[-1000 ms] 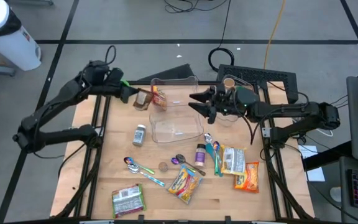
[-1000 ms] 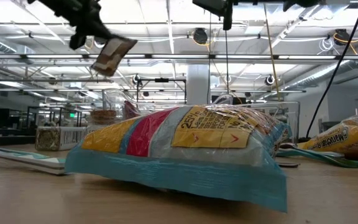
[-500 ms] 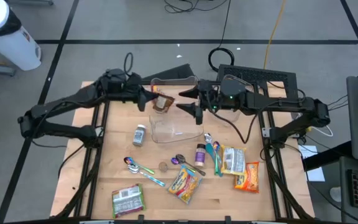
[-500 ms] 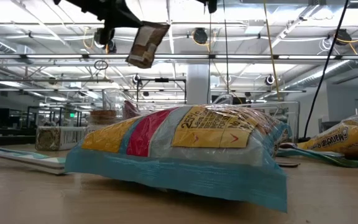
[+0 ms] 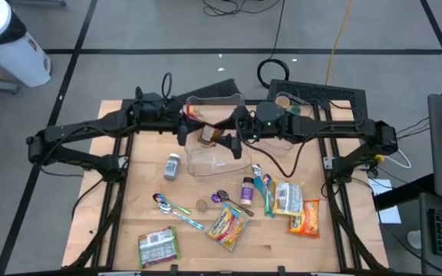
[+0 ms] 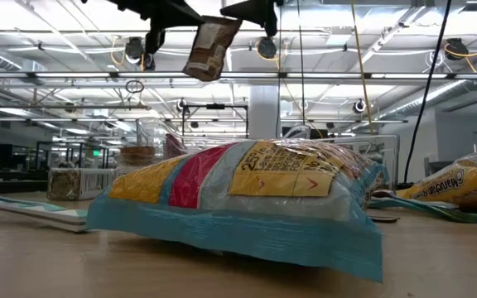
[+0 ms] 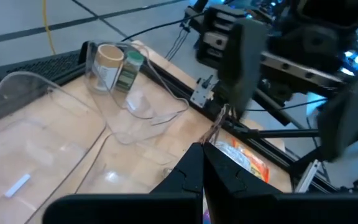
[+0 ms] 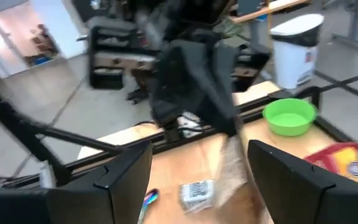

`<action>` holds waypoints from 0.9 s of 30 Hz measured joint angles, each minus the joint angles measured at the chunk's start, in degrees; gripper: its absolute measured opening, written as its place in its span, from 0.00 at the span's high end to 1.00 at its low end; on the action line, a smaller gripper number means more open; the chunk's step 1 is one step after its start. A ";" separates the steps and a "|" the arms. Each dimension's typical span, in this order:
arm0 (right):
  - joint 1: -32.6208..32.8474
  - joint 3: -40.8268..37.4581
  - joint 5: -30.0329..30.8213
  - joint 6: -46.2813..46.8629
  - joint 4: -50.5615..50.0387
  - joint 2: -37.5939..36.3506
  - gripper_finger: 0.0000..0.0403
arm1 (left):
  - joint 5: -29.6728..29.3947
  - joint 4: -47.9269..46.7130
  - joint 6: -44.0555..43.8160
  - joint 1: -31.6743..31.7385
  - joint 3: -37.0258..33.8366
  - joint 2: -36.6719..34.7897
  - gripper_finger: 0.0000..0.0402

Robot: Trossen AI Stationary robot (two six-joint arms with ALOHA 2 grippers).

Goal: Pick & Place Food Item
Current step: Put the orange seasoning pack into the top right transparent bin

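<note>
Food packet, a small brown pouch, is hanging in the air over the clear plastic container that is sitting toward the far edge of the tabletop, near the middle of that edge. The left gripper is pinching the pouch's top with its fingers pressed fully together, and from the low camera the pouch is dangling tilted beneath it. The right gripper is reaching in from the other side, with its fingers partly open and the pouch between them; I cannot tell whether it is touching the pouch. To the right of the container, near the far edge, a jar with a tan lid and a green-labelled bottle are standing together. Nearer the front edge, snack bags are lying scattered: a yellow and red one in the middle, a green one toward the front left corner, and an orange one toward the right edge. Spoons, a small white shaker and a purple-capped bottle are lying between the bags and the container.
</note>
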 joint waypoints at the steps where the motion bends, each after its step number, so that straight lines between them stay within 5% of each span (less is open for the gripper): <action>1: 0.00 0.00 0.81 -0.04 0.04 0.00 0.36 | -0.02 0.13 0.34 -0.36 0.00 -0.02 1.00; 18: -0.04 -0.09 3.34 -0.04 -4.70 0.00 0.37 | -1.54 2.55 1.04 -2.93 0.00 0.01 1.00; 27: -0.04 -0.10 3.35 -0.01 -4.76 -0.01 0.52 | -1.46 3.38 1.23 -2.93 -0.02 0.01 1.00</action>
